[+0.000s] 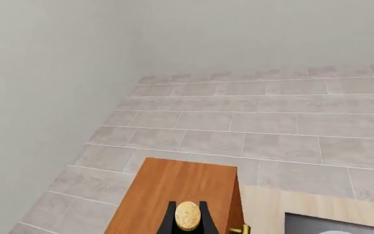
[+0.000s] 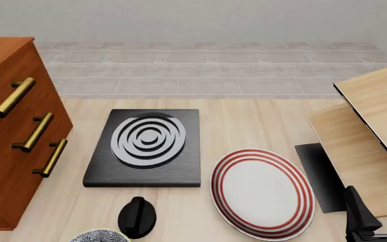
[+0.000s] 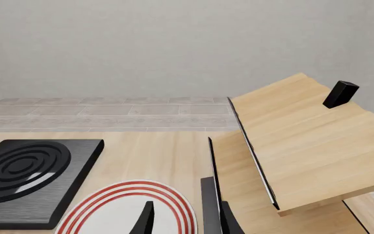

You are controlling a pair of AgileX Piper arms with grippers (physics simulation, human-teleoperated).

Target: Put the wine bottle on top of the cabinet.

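Only the tan cork of the wine bottle (image 1: 188,214) shows, in the left wrist view, held between the two black fingers of my left gripper (image 1: 188,220), which is shut on it. The glass body is hidden. The cork hangs above the flat reddish-brown top of the cabinet (image 1: 177,187). In the front view the cabinet (image 2: 5,131) stands at the left with three brass handles, and neither the bottle nor the left gripper appears there. My right gripper (image 2: 377,207) is open and empty at the front right, beside the red-ringed plate (image 2: 261,191).
A black hob plate with silver rings (image 2: 146,143) lies mid-table. A small black knob (image 2: 137,217) sits in front of it. Pale wood boards (image 2: 375,116) lean at the right, seen also in the right wrist view as boards (image 3: 304,141). A patterned bowl rim (image 2: 99,236) pokes in at the front.
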